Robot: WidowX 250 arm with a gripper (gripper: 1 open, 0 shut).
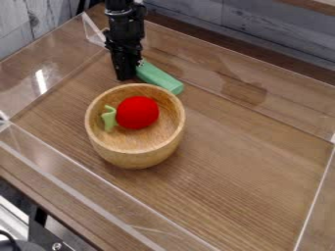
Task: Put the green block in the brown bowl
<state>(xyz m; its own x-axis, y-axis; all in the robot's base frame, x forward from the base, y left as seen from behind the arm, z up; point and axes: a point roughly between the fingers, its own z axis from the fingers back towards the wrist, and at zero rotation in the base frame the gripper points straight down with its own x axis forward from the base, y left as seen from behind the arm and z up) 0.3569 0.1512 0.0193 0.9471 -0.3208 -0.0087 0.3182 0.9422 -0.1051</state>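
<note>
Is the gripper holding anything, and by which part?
The gripper is at the far-left end of the green block; whether it holds it can't be told.

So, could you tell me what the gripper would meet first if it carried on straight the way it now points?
Probably the near tabletop, just beside the green block; depth is hard to judge.

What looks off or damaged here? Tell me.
Nothing looks spilled or damaged. The brown bowl sits upright on the table, with the red ball and a small olive-green piece inside. The green block lies flat behind it, merely at an angle.
</note>
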